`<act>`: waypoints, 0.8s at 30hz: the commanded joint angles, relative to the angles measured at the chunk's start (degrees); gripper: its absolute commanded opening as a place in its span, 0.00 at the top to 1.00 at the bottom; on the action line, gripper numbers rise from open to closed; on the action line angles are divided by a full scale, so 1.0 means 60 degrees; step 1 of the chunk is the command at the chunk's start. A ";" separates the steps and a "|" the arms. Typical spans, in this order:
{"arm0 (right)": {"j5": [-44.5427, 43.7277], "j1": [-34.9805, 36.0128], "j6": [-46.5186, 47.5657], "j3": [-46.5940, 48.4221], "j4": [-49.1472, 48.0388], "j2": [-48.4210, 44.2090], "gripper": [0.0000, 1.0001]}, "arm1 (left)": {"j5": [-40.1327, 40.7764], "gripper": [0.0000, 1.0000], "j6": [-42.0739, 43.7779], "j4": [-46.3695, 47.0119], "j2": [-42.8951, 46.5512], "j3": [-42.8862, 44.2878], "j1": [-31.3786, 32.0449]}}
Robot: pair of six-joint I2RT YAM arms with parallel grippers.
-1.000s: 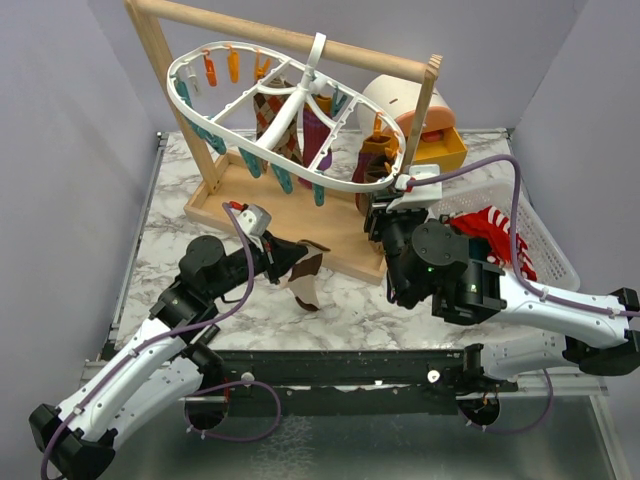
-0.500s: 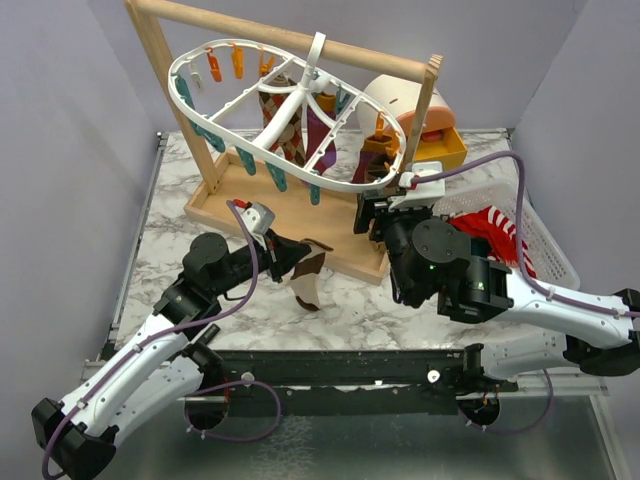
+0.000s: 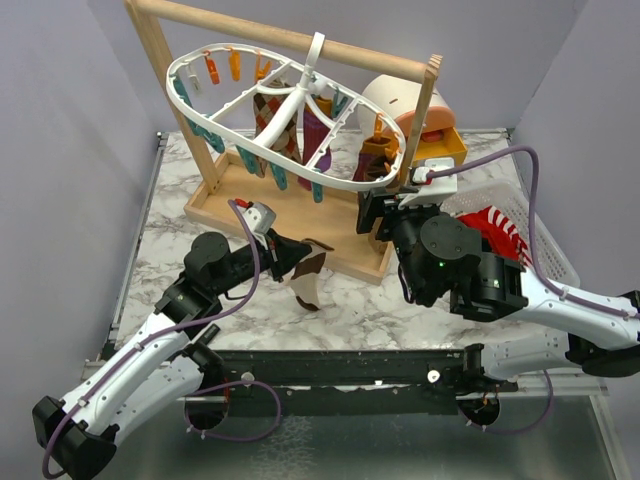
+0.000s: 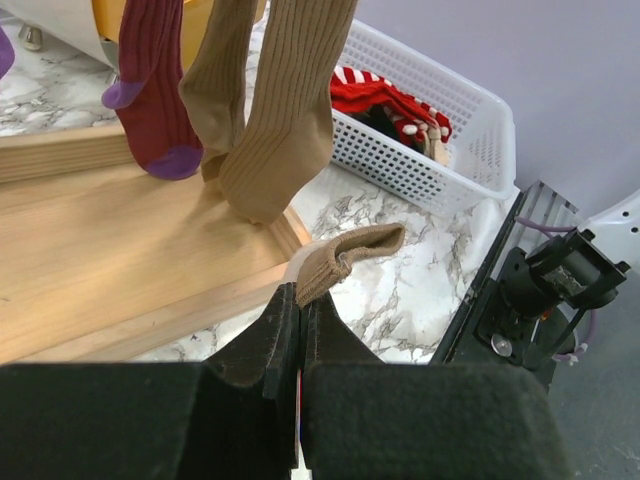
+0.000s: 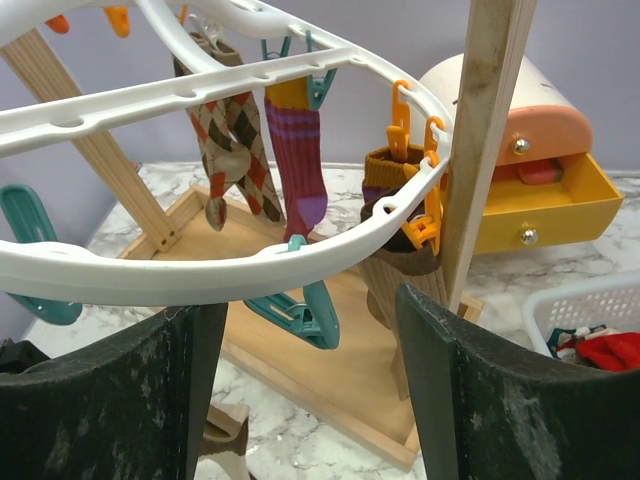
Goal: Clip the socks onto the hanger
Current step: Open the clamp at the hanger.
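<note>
I've got the left end effector point(image 4: 300, 305) clenched on a sock point(image 4: 350, 255), cuff pointing ahead. The hanger point(image 5: 180, 275) is up and ahead of it. The right end effector point(image 5: 305, 330) is released just under the rim, nearer.

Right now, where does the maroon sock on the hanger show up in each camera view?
Top external: maroon sock hangs upper centre.
Left wrist: maroon sock upper left, purple toe down.
Right wrist: maroon sock centre, beside the argyle sock.
Shared landmark: the wooden tray below it.
</note>
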State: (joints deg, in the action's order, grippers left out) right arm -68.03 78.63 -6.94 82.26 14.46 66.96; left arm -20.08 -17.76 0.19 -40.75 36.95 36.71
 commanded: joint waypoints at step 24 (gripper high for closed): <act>0.0277 -0.0301 -0.0727 -0.0167 0.0277 0.0207 0.18 | -0.0255 1.00 -0.0146 0.0284 0.0258 -0.0131 -0.0054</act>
State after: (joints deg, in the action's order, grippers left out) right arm -67.72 77.17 -6.94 82.32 12.38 69.54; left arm -20.18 -18.15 0.78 -40.25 36.95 36.71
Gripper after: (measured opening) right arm 0.821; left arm 0.026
